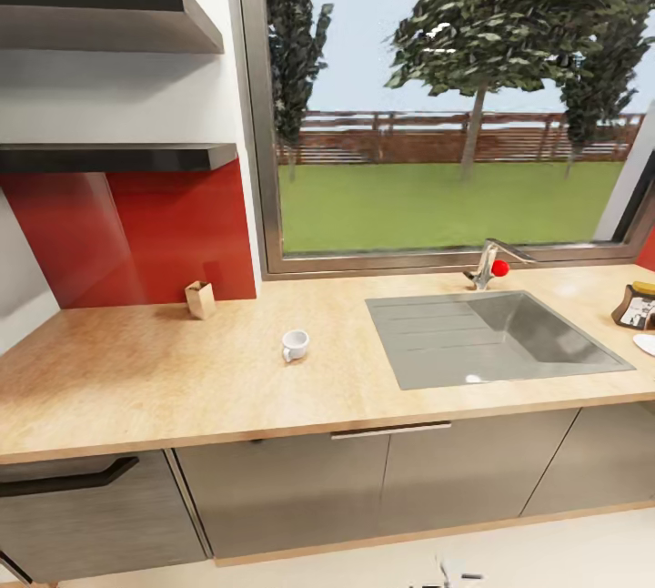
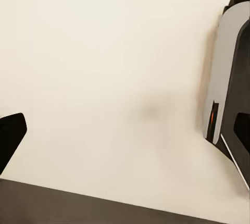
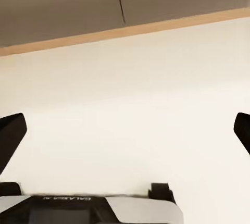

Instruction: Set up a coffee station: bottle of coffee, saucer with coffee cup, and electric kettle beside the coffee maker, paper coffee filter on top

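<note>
One coffee cup [image 1: 295, 344] mid kitchen countertop [image 1: 164, 379], seemingly upright.

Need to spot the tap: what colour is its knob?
Red, on the tap by the sink; head view.

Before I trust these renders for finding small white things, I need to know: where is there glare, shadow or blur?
Head view: even daylight; a pale reflection streaks the glossy red backsplash panel; the tiny white handled cup is sharp against the beige wood-grain countertop, its shadow faint. Left wrist view: a soft blurred shadow smudge on the cream floor. Right wrist view: flat light, soft edges.
</note>
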### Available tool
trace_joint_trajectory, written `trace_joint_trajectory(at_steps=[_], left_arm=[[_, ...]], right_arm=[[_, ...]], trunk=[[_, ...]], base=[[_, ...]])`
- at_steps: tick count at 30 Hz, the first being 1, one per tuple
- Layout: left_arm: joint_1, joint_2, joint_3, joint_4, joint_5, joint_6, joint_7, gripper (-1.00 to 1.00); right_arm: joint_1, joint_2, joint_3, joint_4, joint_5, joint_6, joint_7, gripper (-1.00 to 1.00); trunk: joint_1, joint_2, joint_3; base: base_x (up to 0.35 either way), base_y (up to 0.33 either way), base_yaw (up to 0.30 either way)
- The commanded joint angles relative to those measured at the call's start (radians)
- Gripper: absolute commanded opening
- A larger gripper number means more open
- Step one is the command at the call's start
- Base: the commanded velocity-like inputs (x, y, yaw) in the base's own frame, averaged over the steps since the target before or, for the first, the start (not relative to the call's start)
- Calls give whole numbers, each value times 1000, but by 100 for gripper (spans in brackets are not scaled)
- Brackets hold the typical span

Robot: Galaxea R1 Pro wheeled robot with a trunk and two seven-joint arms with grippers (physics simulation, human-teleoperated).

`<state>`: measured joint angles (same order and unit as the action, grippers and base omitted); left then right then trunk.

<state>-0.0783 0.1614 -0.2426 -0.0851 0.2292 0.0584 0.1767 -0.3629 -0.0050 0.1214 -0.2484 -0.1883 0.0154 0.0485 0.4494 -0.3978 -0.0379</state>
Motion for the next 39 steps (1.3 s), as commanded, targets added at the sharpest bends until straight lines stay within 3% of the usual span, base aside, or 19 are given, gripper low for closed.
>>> trace_joint_trajectory(at_steps=[1,5,8,14,19,24,39], left_arm=[[0,4,-8,-3,9,9,9,100],[0,12,-7,-2,12,16,16,100],[0,19,-6,-3,17,17,21,100],[0,21,-7,-4,18,16,21,100],[0,20,-7,-4,18,10,19,100],[0,21,-7,-4,18,7,21,100],[0,21,-9,-5,13,8,21,100]], right_arm=[[-1,10,5,-35,-8,1,0,100],[-1,40,6,-119,-8,-23,-1,100],[0,64,6,-148,-8,-126,-2,100],[0,102,5,-139,-7,-405,-4,100],[0,115,4,-101,-10,-518,-6,100],[0,118,4,-71,-13,-553,-7,100],[0,145,4,-51,-13,-561,-7,100]], trunk=[[1,-2,-2],[1,-2,-2],[1,-2,-2],[1,-2,-2],[1,-2,-2],[1,-2,-2],[1,-2,-2]], base=[[0,0,0],[0,0,0],[0,0,0],[0,0,0],[0,0,0],[0,0,0],[0,0,0]])
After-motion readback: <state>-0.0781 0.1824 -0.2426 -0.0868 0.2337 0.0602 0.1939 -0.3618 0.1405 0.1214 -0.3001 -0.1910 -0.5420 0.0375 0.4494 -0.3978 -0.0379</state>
